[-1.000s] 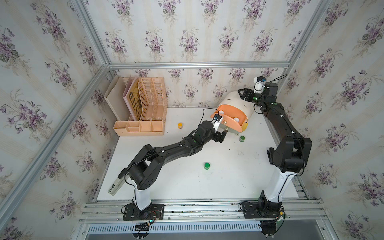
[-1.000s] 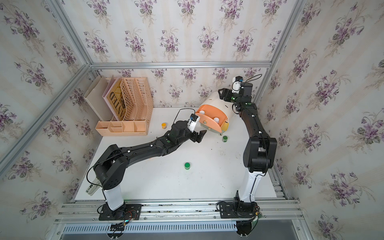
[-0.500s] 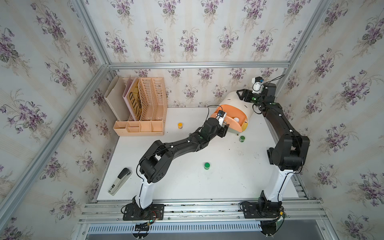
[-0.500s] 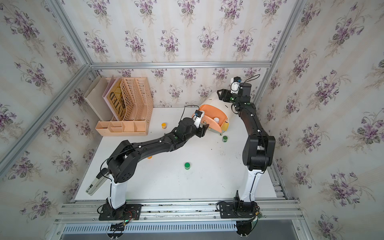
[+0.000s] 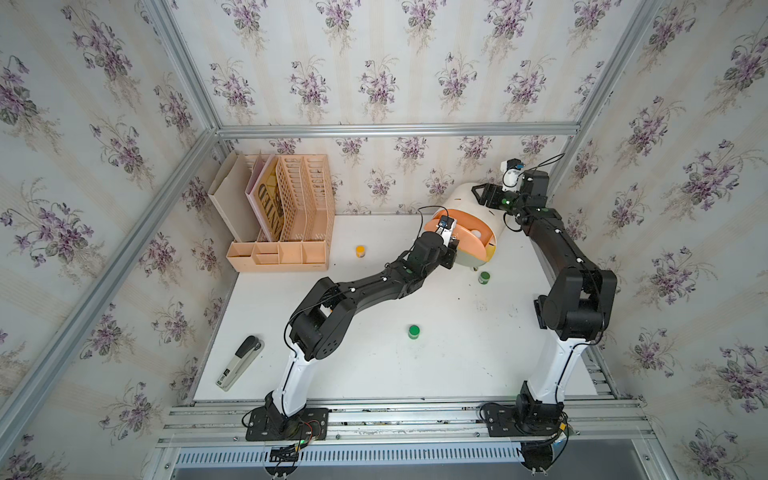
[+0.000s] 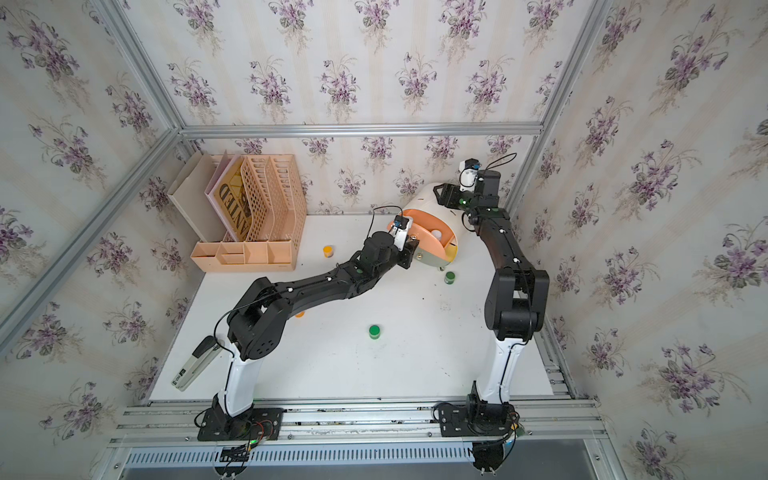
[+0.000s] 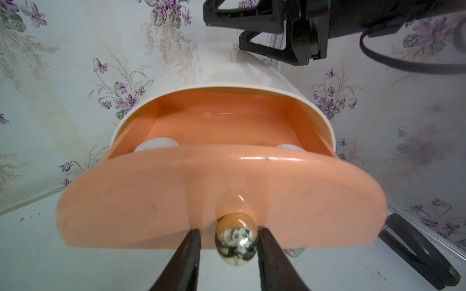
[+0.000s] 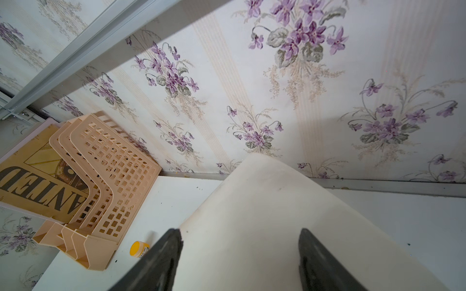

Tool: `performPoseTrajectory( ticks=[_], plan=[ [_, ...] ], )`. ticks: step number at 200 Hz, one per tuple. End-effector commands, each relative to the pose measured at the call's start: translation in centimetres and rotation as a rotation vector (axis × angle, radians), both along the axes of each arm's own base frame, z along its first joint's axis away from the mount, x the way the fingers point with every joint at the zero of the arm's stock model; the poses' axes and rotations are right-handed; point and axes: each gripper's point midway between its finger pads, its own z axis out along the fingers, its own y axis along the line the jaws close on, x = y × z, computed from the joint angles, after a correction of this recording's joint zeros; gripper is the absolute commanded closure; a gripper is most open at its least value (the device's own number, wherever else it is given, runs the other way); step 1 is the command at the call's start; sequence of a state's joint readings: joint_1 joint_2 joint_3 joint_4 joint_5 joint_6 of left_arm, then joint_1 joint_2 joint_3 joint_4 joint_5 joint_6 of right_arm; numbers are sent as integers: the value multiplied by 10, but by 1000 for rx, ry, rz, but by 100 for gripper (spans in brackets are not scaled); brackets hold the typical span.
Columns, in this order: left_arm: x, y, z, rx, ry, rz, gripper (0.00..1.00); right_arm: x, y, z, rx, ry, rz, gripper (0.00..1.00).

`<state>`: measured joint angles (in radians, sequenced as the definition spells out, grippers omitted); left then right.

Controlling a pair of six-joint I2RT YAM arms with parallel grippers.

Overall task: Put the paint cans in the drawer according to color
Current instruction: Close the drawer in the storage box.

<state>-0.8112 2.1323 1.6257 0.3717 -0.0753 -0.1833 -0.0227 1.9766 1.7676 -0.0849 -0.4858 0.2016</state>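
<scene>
The drawer cabinet stands at the back right, its peach drawer pulled out. Two white-lidded paint cans lie inside it. My left gripper straddles the drawer's metal knob; one finger touches it and a narrow gap shows at the other. My right gripper is open wide over the cabinet's white top. On the table, an orange can sits left of the cabinet. One green can is just in front of it and another is mid-table. In a top view, another orange can peeks from under my left arm.
A peach file rack holding a poster stands at the back left. A grey-black stapler lies near the table's front left edge. The back wall is close behind the cabinet, and the side wall runs along my right arm.
My left arm has reached forward to the peach drawer's front, and its jaws have narrowed from wide open to just around the knob. The right gripper has stayed over the cabinet top.
</scene>
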Motion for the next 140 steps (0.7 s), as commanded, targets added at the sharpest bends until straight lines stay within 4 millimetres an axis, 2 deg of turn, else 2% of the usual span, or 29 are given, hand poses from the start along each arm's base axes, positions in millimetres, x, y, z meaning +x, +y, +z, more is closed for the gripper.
performPoseTrajectory(
  ticks=[1,45,77,140],
  plan=[
    [7,-8,12,-31,-36,-4,58,1,-1,-2,-13,-3,1,24],
    [24,-29,5,-35,-36,-20,55,0,0,-12,-10,12,8,24],
    [34,-40,1,-46,-37,-23,54,-1,0,-11,-16,8,10,24],
    [40,-46,-8,-73,-37,-20,49,-2,-3,-16,-21,15,13,24]
  ],
)
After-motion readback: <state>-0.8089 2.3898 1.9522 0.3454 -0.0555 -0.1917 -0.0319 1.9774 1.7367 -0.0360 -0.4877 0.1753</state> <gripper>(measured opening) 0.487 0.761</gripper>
